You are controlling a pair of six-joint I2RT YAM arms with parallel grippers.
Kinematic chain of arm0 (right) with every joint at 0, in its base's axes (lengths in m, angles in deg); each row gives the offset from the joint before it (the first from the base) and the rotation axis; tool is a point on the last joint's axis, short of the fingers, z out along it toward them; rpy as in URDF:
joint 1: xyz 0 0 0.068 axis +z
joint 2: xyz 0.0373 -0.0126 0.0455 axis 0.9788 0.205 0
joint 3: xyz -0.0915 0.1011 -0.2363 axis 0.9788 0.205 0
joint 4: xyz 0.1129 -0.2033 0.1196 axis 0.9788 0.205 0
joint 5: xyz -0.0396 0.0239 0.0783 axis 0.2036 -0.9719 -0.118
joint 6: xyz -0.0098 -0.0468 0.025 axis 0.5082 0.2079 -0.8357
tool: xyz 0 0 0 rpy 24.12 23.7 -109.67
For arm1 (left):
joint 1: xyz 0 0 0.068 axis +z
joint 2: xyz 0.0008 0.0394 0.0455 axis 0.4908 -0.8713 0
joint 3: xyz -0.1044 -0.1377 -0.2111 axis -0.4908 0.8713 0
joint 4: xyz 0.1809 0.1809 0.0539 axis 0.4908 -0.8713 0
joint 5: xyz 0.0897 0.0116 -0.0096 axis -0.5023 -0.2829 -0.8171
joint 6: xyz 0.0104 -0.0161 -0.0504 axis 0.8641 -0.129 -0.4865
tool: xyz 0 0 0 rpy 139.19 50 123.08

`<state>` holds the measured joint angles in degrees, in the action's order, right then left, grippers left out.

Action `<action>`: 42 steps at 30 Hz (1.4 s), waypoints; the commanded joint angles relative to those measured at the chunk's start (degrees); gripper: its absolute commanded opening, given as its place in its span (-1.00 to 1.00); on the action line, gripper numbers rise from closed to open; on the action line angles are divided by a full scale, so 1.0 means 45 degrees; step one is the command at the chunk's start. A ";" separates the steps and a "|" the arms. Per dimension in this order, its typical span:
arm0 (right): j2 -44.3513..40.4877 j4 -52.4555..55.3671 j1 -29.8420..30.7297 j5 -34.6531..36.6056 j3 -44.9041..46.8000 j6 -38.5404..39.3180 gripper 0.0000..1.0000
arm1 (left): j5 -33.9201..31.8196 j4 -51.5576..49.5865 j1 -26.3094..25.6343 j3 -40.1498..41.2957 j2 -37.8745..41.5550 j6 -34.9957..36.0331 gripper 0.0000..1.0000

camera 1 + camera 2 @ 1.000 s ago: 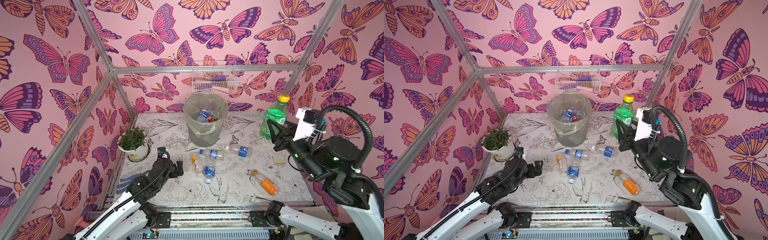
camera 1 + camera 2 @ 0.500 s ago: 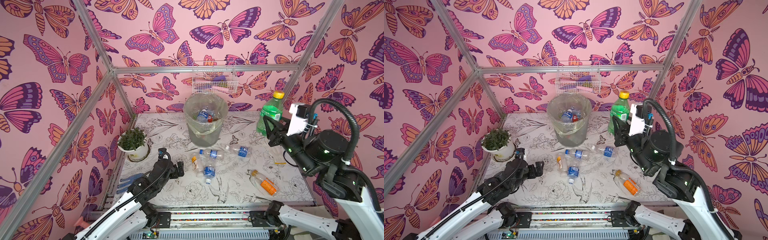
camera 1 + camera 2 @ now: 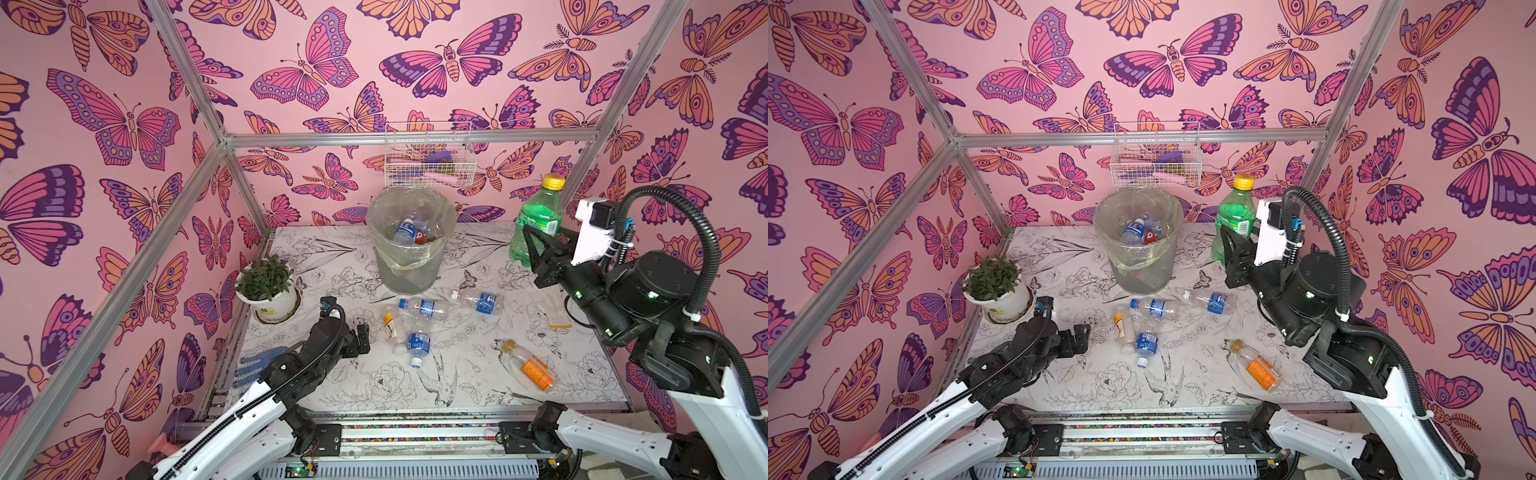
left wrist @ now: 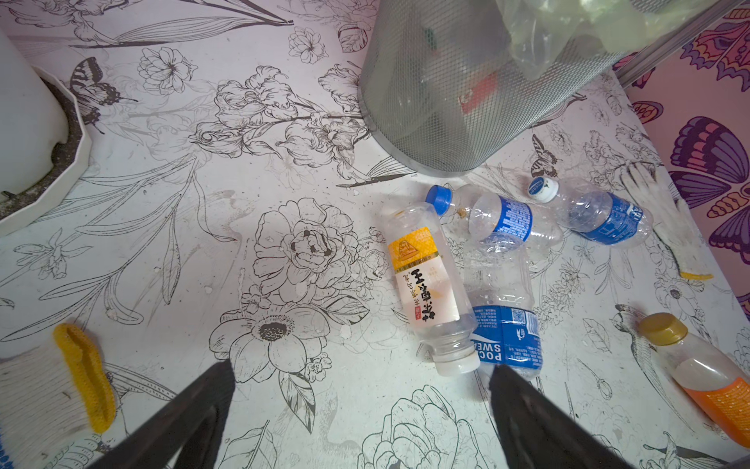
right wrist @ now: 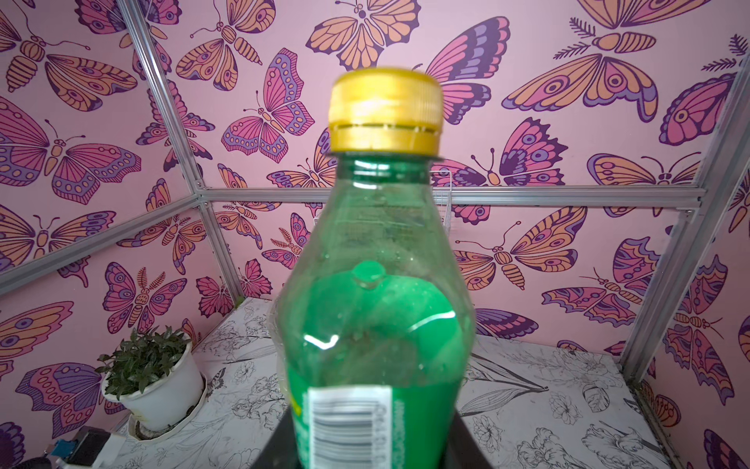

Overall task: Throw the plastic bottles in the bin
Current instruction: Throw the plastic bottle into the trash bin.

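Arms: right claw (image 3: 535, 246) holds green bottle (image 3: 539, 214) upright aloft; left claw (image 3: 360, 334) low, wide.

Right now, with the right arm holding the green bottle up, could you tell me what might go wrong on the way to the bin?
The right gripper holds the green bottle low on its body; the tall top could tilt or slip out short of the bin.
The wire basket hangs above and behind the bin; a high carry might clip it.
The open left gripper faces a yellow-labelled bottle lying against a blue-labelled bottle; closing could scatter them.
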<state>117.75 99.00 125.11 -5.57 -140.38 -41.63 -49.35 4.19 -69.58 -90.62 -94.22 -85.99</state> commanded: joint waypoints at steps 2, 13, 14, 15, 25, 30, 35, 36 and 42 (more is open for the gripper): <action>0.0454 -0.0395 0.0039 -0.0491 -0.0591 0.0390 -1.00 | 0.0105 0.0163 -0.0017 0.0131 0.0288 -0.0050 1.00; 0.0726 -0.0669 0.0046 -0.0809 -0.0563 0.0380 -1.00 | 0.0009 -0.0414 -0.0020 0.0196 0.1025 -0.0221 1.00; 0.0833 -0.0689 0.0044 -0.0890 -0.0633 0.0363 -1.00 | 0.0002 -0.0446 -0.0020 0.0256 0.1116 -0.0243 1.00; 0.1027 -0.0691 0.0044 -0.0978 -0.0743 0.0360 -1.00 | -0.0012 -0.0472 -0.0019 0.0296 0.1186 -0.0245 1.00; 0.4770 -0.0429 -0.0432 -0.2018 -0.3192 0.1027 -1.00 | 0.0178 -0.0553 -0.0016 0.0180 0.1236 -0.0308 1.00; 0.8316 0.0944 -0.2490 -0.5028 -0.5552 -0.0275 -1.00 | 0.0236 -0.0627 -0.0017 0.0098 0.1569 -0.0421 1.00; 1.2530 0.5298 -0.3204 -0.6465 -1.0682 -0.0265 0.66 | 0.0176 -0.1145 -0.0016 -0.0189 0.1951 -0.0441 0.99; 1.2712 0.5429 -0.3214 -0.6277 -1.0832 -0.0296 0.99 | 0.0130 -0.1256 -0.0027 -0.0218 0.2059 -0.0465 0.99; 1.1318 0.4065 -0.3218 -0.5768 -0.8966 -0.0443 0.98 | -0.0020 -0.1593 -0.0040 -0.0279 0.2400 -0.0524 1.00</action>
<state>175.71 118.00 110.44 -30.34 -181.86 -43.51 -48.74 -1.03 -69.58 -90.95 -83.90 -87.74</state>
